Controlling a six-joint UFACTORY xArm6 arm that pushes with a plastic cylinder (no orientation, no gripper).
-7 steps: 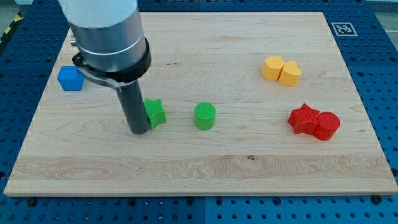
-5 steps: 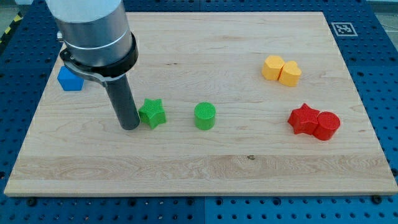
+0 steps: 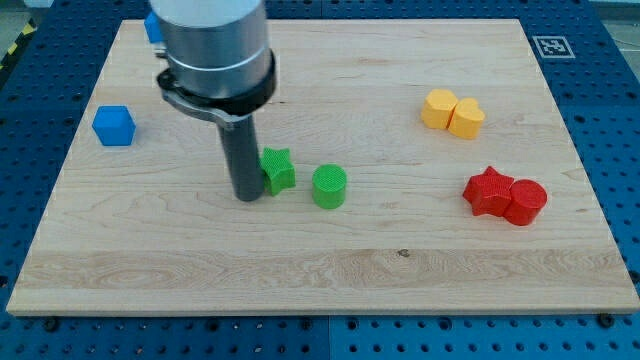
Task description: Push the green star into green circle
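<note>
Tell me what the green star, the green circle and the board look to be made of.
Green star and green circle: likely 3D-printed plastic, matte, with fine ridged lines across their faces. Board: light wood, smooth, with visible grain streaks. My tip sits just at the star's left.

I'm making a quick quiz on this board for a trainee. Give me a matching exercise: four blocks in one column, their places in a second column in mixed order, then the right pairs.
Blocks:
1. green star
2. green circle
3. blue cube
4. red star

Places:
A. near the board's left edge in the view
B. touching the red round block
C. right beside my tip, on its right in the view
D. just right of the green star in the view

Pairs: 1-C, 2-D, 3-A, 4-B
</note>
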